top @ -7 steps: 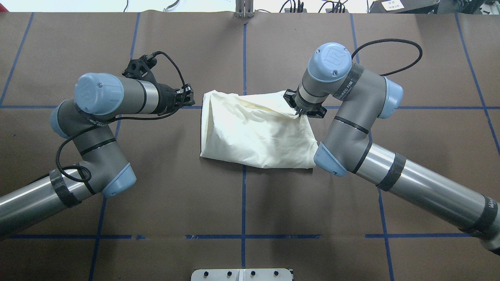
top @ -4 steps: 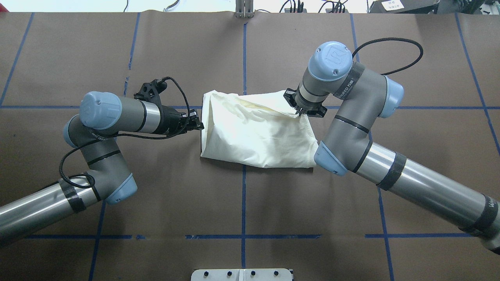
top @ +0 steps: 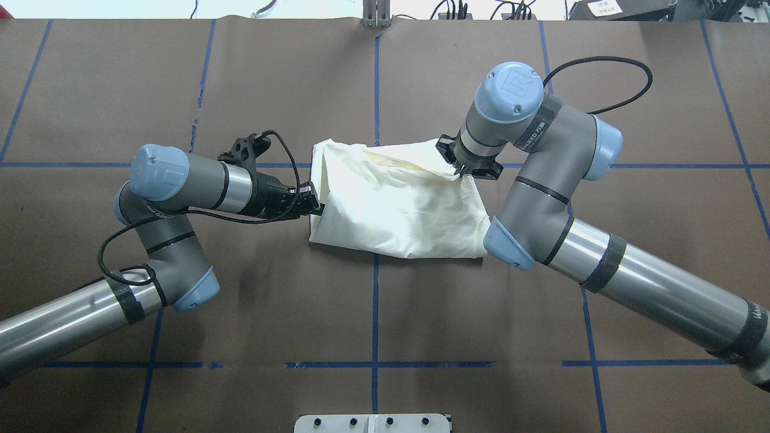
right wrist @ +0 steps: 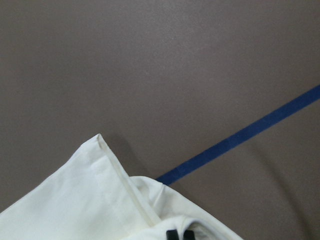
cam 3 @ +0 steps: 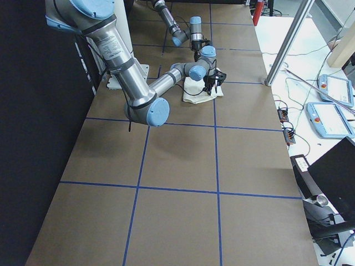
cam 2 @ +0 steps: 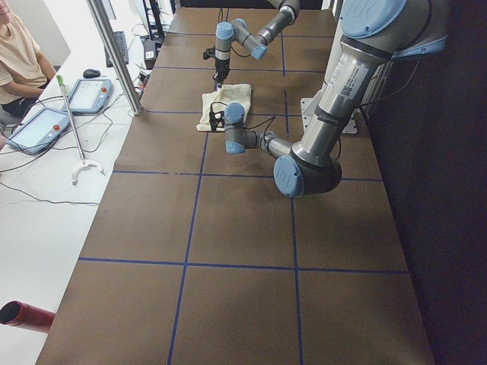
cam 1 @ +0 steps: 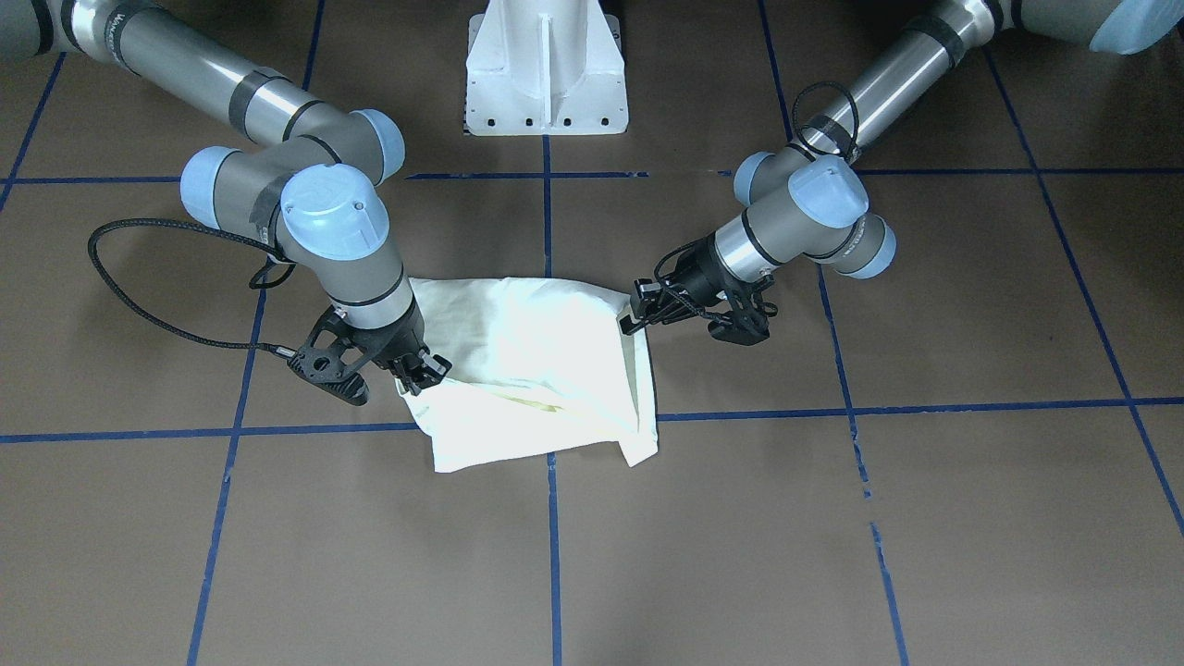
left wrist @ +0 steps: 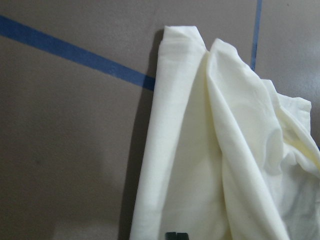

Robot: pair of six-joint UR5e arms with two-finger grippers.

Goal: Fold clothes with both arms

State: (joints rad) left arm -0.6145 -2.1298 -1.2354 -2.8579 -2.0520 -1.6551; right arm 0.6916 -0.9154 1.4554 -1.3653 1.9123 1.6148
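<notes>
The clothes are one cream shirt [top: 397, 204], folded into a rough rectangle at mid-table; its print does not show. My right gripper [top: 464, 173] is shut on the shirt's far right corner and holds the cloth slightly raised. In the right wrist view its tips [right wrist: 180, 234] sit on a hemmed edge of the shirt [right wrist: 75, 200]. My left gripper [top: 316, 207] lies low at the shirt's left edge, jaws together. In the left wrist view its tip [left wrist: 176, 235] overlaps the cloth [left wrist: 200, 150]. The front view shows the shirt [cam 1: 536, 361] between the left gripper [cam 1: 627, 319] and the right gripper [cam 1: 424, 375].
Brown table paper with blue tape grid lines [top: 375, 313] surrounds the shirt. The white pedestal base [cam 1: 544, 74] stands at the robot's side. A person [cam 2: 19, 53] sits at a desk with tablets beyond the table's far edge. A red cylinder [cam 2: 23, 313] lies there too.
My left arm has swung toward the robot and to the right, bringing its gripper from beside the shirt's far left corner to the left edge. The right gripper and shirt stay put.
</notes>
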